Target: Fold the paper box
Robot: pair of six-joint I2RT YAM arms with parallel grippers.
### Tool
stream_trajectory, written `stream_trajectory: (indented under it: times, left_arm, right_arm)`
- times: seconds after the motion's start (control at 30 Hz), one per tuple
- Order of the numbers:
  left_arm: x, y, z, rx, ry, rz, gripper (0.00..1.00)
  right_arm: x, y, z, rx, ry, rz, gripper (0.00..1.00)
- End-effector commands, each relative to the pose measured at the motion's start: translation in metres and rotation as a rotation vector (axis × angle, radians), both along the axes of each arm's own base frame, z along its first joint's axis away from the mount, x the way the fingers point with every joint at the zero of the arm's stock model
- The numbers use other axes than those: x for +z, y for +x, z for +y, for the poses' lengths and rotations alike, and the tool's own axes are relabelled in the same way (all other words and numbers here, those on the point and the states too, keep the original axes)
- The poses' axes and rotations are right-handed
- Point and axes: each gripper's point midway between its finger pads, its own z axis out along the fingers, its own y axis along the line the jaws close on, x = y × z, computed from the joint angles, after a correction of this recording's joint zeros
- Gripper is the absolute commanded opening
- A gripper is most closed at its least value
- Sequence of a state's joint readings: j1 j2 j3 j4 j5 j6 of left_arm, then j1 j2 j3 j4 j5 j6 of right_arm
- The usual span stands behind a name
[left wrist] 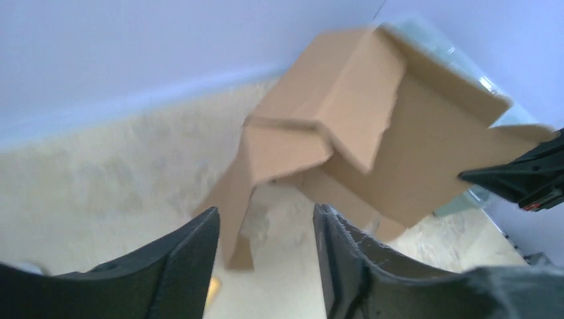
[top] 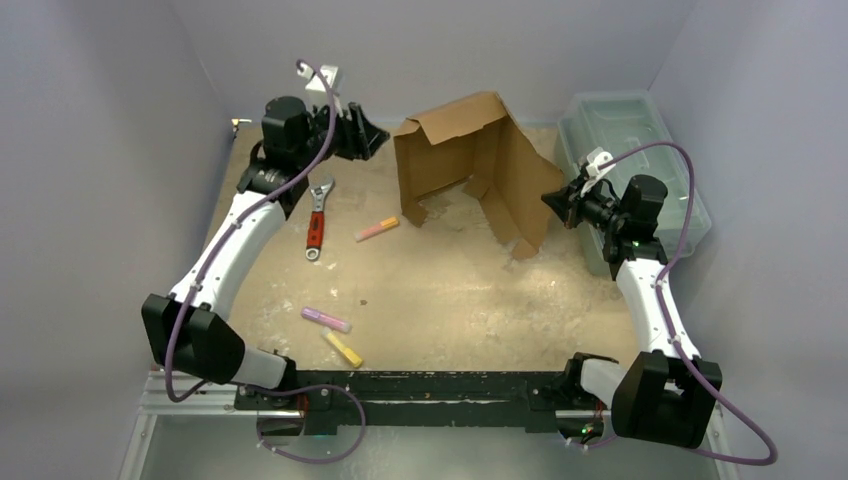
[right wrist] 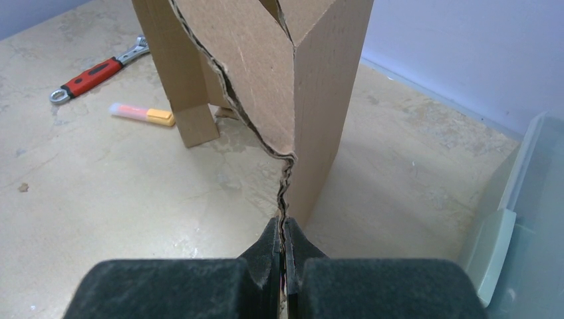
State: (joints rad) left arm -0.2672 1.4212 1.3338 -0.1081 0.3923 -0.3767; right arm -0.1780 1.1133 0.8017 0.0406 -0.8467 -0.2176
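Observation:
The paper box (top: 470,160) is brown cardboard, half unfolded and standing on its edges and tabs at the back of the table, its panels upright. My right gripper (top: 549,198) is shut on the box's right edge. In the right wrist view the corrugated edge (right wrist: 286,174) runs straight into that gripper (right wrist: 284,224). My left gripper (top: 381,136) hovers just left of the box's upper left corner. Its jaws are open, with nothing between them. In the left wrist view the box (left wrist: 372,126) lies ahead of the gripper (left wrist: 266,211), apart from it.
A red-handled wrench (top: 317,222) lies left of the box. An orange-pink marker (top: 377,229) lies near the box's front tab. A purple marker (top: 326,320) and a yellow one (top: 343,349) lie nearer the front. A pale-green plastic bin (top: 640,135) stands at the right, behind my right arm.

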Motion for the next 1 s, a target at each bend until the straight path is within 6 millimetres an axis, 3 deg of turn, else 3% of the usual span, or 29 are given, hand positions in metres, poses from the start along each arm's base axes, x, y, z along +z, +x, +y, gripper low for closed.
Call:
stream_trajectory:
  times: [0.0, 0.07, 0.13, 0.3, 0.53, 0.63, 0.8, 0.97]
  left_arm:
    - [0.081, -0.01, -0.017, -0.07, 0.234, -0.329, 0.61]
    - [0.09, -0.009, -0.025, -0.077, 0.326, -0.402, 0.69]
    - [0.087, 0.0, -0.026, -0.071, 0.377, -0.403, 0.7]
    - [0.062, 0.015, -0.02, -0.056, 0.479, -0.359, 0.62]
    - [0.054, 0.015, -0.036, -0.194, 0.548, -0.452, 0.64]
    - [0.046, 0.021, -0.031, -0.192, 0.587, -0.45, 0.59]
    - [0.027, 0.01, -0.016, -0.195, 0.353, -0.348, 0.46]
    - [-0.018, -0.001, 0.012, -0.081, 0.219, -0.24, 0.37]
  right_arm:
    - [0.008, 0.005, -0.003, -0.012, -0.002, -0.024, 0.0]
    - [0.008, 0.005, -0.003, -0.009, -0.001, -0.023, 0.0]
    - [0.009, 0.005, -0.003, -0.009, -0.001, -0.023, 0.0]
    - [0.011, 0.004, -0.002, -0.005, 0.0, -0.027, 0.0]
    - [0.011, 0.003, -0.001, 0.006, 0.002, -0.025, 0.0]
    - [0.012, 0.002, -0.001, 0.009, -0.002, -0.027, 0.0]
    - [0.015, 0.002, 0.0, 0.012, -0.007, -0.037, 0.0]
    - [0.014, 0.001, 0.002, 0.03, 0.001, -0.032, 0.0]
